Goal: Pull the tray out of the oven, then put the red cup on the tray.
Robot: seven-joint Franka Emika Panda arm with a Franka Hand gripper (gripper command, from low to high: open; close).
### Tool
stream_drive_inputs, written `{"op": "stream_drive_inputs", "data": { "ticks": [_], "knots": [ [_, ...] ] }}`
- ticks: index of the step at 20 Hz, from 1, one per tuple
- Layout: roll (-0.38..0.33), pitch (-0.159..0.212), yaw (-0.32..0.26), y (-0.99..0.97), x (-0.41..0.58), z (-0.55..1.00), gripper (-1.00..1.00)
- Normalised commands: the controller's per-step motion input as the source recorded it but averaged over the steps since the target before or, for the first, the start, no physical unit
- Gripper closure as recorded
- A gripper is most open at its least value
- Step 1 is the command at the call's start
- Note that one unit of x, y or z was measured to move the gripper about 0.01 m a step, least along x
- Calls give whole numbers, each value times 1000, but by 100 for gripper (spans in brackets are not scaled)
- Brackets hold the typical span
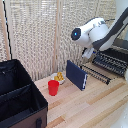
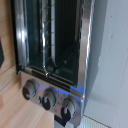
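Meanwhile, the small bright-red plastic cup (image 1: 53, 87) stands lower centre; the boxy black-and-silver toaster oven (image 1: 111, 61) sits at right; the claw's state cannot be told.

On your wooden tabletop (image 1: 95, 107): a black fabric case (image 1: 17, 95) overhanging one corner, an upright dark-blue box (image 1: 76, 74) mid-tabletop, a white bowl (image 1: 58, 77) just beside it.

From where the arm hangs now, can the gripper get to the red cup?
Probably yes. The red cup stands alone on the table, open above; the blue box and the bowl stand beside it.
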Motion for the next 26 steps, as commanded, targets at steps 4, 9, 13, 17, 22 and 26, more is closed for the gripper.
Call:
{"op": "stream_drive_inputs", "data": {
  "ticks": [4,9,13,17,22,26],
  "knots": [
    [-179,-2,10,-457,0,-239,-100],
    [-59,-17,-88,-476,7,-155,-100],
    [0,-26,-109,-494,6,-76,-100],
    [0,-52,-132,-511,31,-48,-100],
    [24,-89,-130,-490,11,-99,-100],
    [78,-83,-92,-431,12,-86,-100]
  ]
}}
